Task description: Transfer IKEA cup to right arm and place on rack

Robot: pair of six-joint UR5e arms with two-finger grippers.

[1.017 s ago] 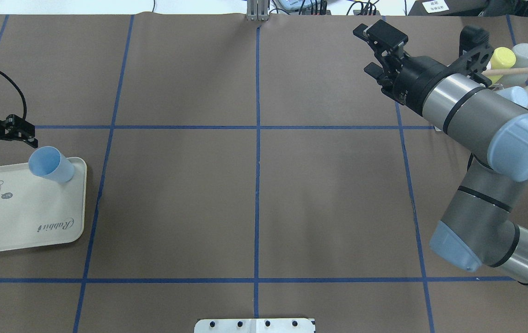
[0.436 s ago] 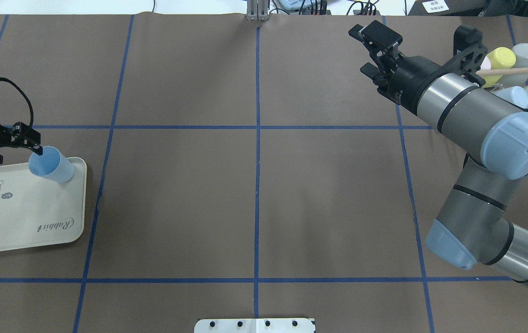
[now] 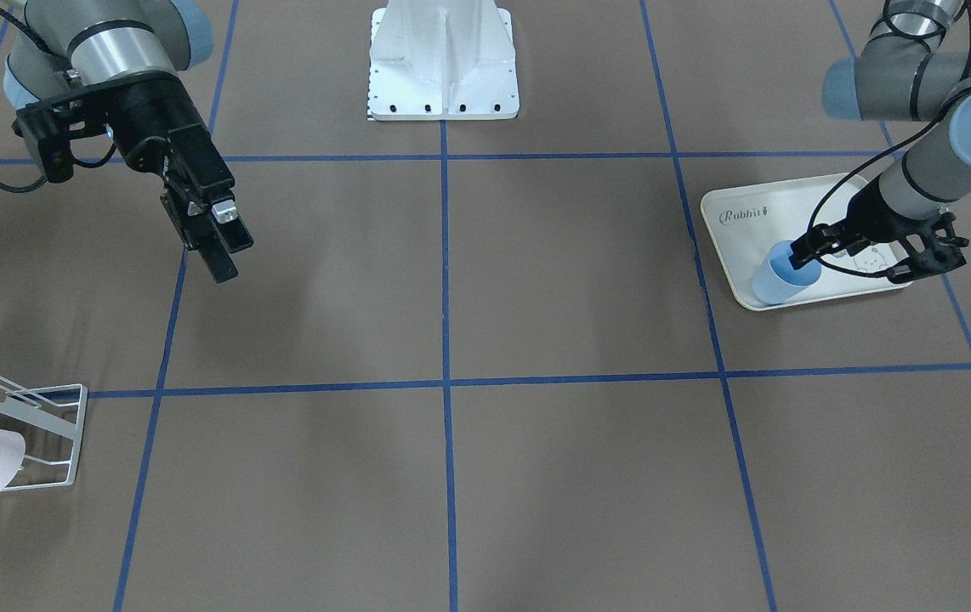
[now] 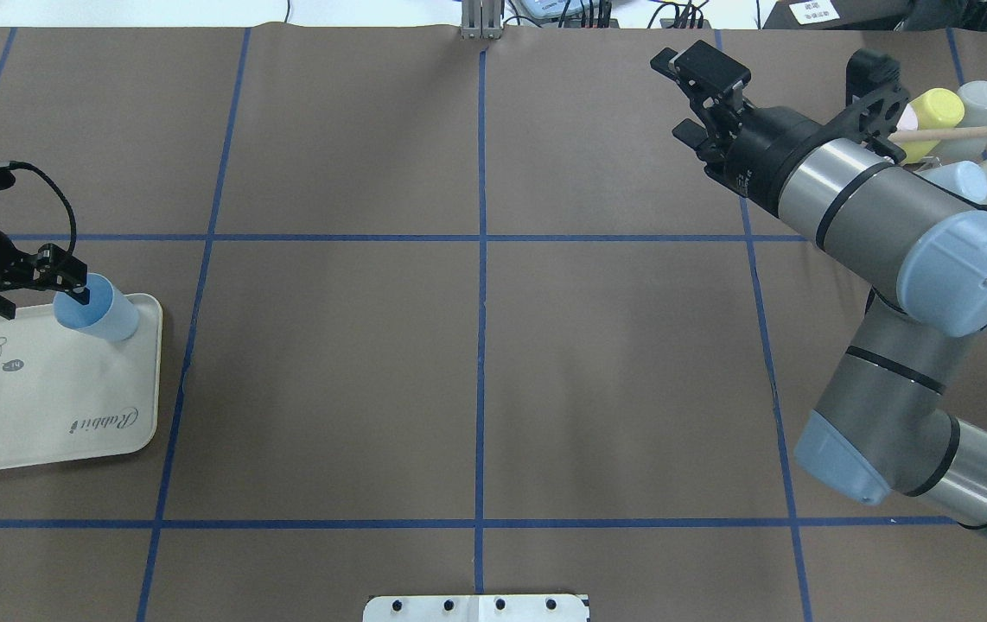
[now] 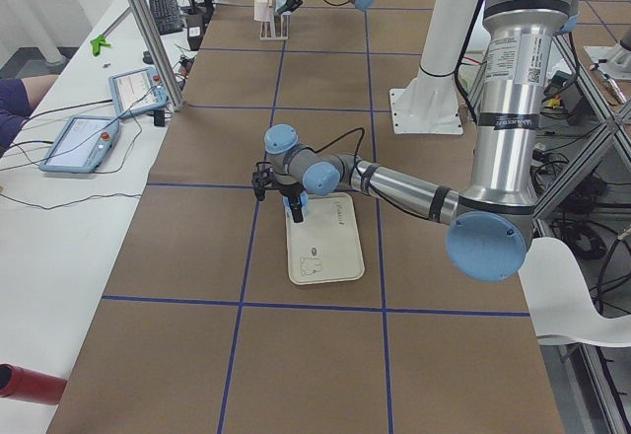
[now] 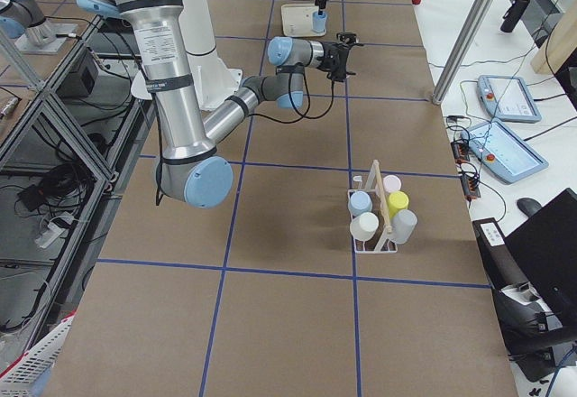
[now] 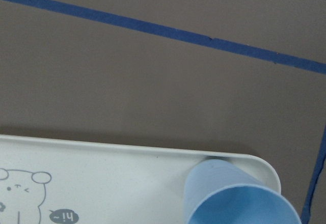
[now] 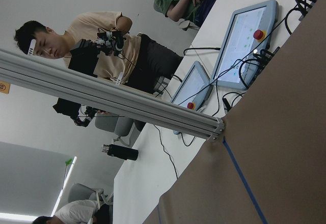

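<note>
The light blue IKEA cup [image 4: 105, 313] stands mouth up at the far corner of the cream rabbit-print tray [image 4: 44, 423]. It also shows in the front view [image 3: 776, 278] and the left wrist view [image 7: 237, 198]. My left gripper [image 4: 31, 292] is open, with one fingertip [image 3: 800, 255] at the cup's mouth and the other over the tray. My right gripper [image 4: 694, 97] is open and empty, held above the table beside the white wire rack [image 4: 973, 142], which also shows in the front view [image 3: 35, 425].
The rack holds yellow, grey, white, blue and pink cups under a wooden dowel [image 4: 969, 132]. A white base plate [image 3: 443, 59] sits at the robot's side. Operators, teach pendants [image 6: 509, 99] and an aluminium post line the far table edge.
My left gripper has moved right and toward the cup; its fingertip now sits at the cup's mouth. My right arm has shifted slightly left.
</note>
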